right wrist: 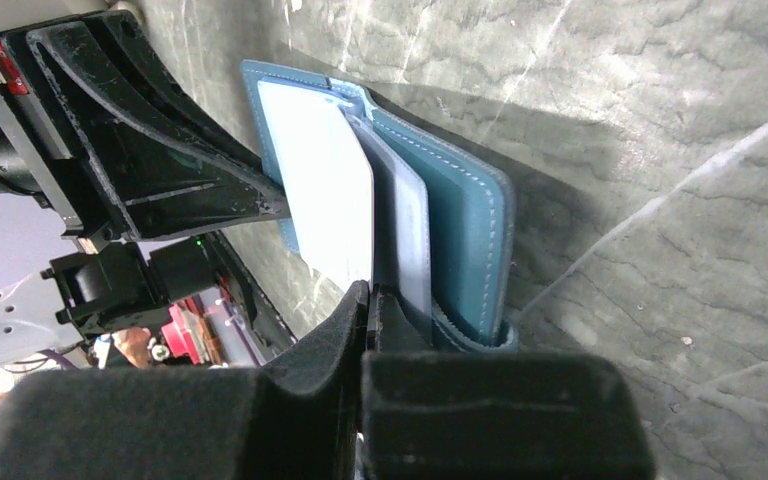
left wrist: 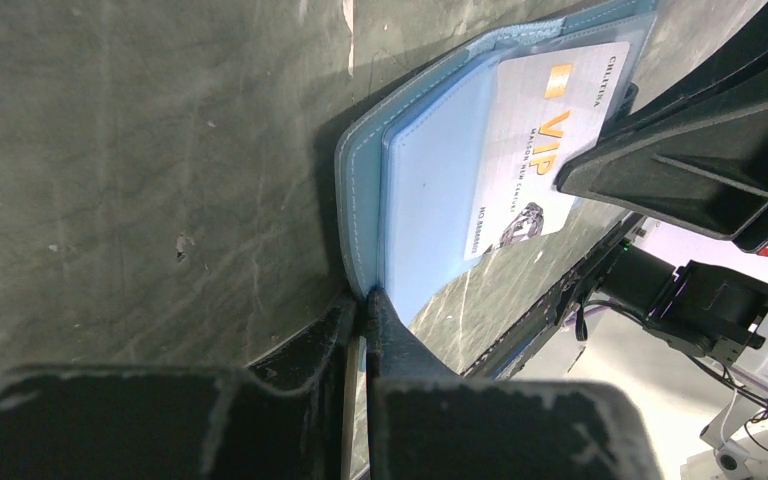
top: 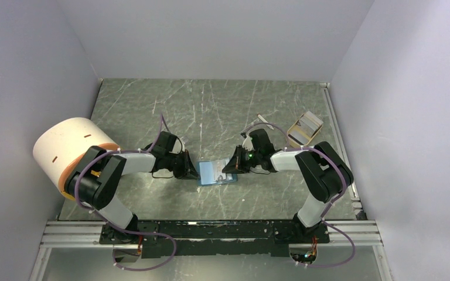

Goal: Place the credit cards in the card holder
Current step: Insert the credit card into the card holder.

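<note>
Between both tools | card holder (left wrist: 360, 170) open, left gripper (left wrist: 363, 310) pinched on its cover edge | right gripper (right wrist: 368, 300) clamped on white VIP card (left wrist: 535, 150), seemingly partway in | pushing home remains; further cards unclear

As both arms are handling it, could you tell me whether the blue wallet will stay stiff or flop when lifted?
The wallet probably flops: its inner sleeves fan apart from the stitched cover. It looks thin, so likely light; the left gripper, pinching one corner, could drag it.
</note>
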Robot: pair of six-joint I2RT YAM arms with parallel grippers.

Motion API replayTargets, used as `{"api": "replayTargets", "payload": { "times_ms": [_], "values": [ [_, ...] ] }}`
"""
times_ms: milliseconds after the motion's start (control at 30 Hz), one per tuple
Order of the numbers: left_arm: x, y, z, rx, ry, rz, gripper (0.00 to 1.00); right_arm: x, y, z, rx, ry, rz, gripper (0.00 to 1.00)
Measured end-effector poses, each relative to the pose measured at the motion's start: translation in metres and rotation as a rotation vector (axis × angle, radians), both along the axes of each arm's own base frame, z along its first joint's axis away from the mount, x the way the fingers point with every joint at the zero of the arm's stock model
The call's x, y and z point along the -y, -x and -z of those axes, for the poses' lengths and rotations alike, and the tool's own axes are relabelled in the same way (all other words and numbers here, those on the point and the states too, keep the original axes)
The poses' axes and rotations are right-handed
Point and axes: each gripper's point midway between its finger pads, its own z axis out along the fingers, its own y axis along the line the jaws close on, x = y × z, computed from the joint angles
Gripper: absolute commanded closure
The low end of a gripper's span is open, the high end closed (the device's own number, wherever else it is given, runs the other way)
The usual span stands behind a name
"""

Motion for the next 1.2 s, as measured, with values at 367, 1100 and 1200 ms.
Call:
{"api": "replayTargets", "payload": {
  "times_ms": [367,1100,1200],
  "values": [
    [0.0,0.0,0.0,0.0,0.001,0.0,0.91,0.0,0.0,0.0,0.002,0.024,-0.019,1.0],
    [0.001,0.0,-0.005,0.006,0.011,0.004,0.91,-0.014,-0.001,0.001,0.063,0.15,-0.064,0.61],
    [0.001,0.0,-0.005,0.007,0.013,0.004,0.91,-0.01,-0.003,-0.002,0.086,0.176,-0.052,0.6]
  ]
}}
